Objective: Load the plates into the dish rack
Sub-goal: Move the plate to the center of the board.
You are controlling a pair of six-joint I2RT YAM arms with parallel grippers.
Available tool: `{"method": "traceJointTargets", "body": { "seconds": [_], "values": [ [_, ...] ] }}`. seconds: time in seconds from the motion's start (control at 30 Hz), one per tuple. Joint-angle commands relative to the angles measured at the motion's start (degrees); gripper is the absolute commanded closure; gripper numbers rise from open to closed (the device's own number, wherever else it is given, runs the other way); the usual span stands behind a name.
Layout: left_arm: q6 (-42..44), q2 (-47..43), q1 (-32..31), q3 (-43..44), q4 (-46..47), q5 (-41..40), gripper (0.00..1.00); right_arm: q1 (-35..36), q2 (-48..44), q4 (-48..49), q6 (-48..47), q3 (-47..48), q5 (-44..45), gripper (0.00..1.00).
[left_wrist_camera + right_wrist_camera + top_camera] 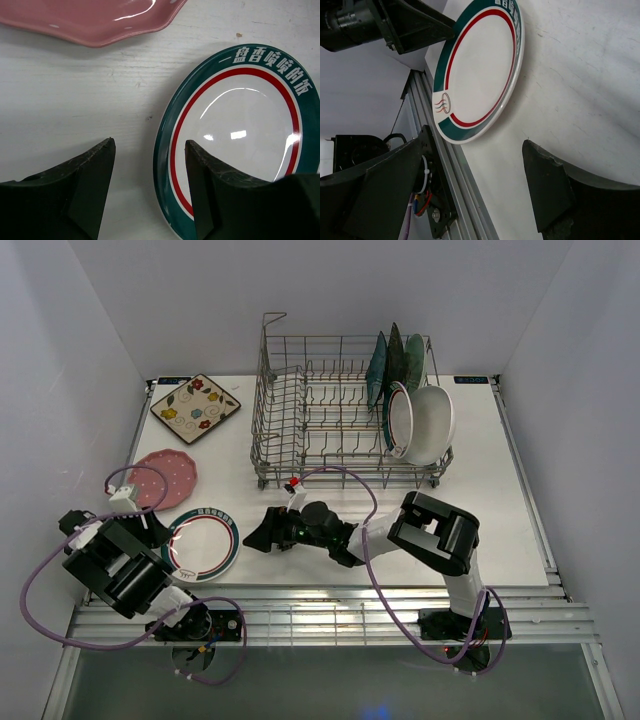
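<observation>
Where our left hand (pixel 149 145) hangs at eight o'clock on the bench (pixel 500 500), its fingers (pixel 90 180) are spread across the rim of a green-rimmed plate (pixel 240 125) lying flat. At that plate's eleven o'clock lies a pink dotted plate (pixel 160 478), with a flowered square plate (pixel 195 408) beyond. Our right hand (pixel 477 142), at the green-rimmed plate's three o'clock, is spread too, holding nothing. At the bench's twelve o'clock the rack (pixel 275 410) holds several upright plates (pixel 425 425) at its right end.
</observation>
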Motion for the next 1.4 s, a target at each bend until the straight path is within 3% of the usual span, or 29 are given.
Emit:
{"method": "traceJointTargets", "body": {
  "seconds": [0.0, 0.47, 0.83, 1.03, 1.37],
  "values": [
    [-0.91, -2.65, -1.11, -0.92, 2.42, 1.14, 0.32, 0.75, 0.96, 2.67, 1.34, 2.67, 1.44, 0.14],
    [-1.88, -4.93, -3.66, -3.03, 5.41, -0.36, 0.31, 1.02, 2.63, 0.12, 4.24, 3.98, 2.84, 0.12],
    [-2.23, -4.67, -5.76, -3.47, 6.73, -0.97, 0.31, 2.16, 7.46, -6.82, 6.09, 12.15, 3.72, 0.13],
    [-2.49, -6.51, -7.61, -4.09, 6.99, -1.33, 0.31, 2.33, 8.87, -9.98, 6.27, 14.62, 4.42, 0.22],
    [-3.11, -7.48, -8.84, -4.00, 7.08, -1.41, 0.32, 2.51, 12.03, -15.96, 6.35, 20.24, 6.45, 0.27]
  ]
}}
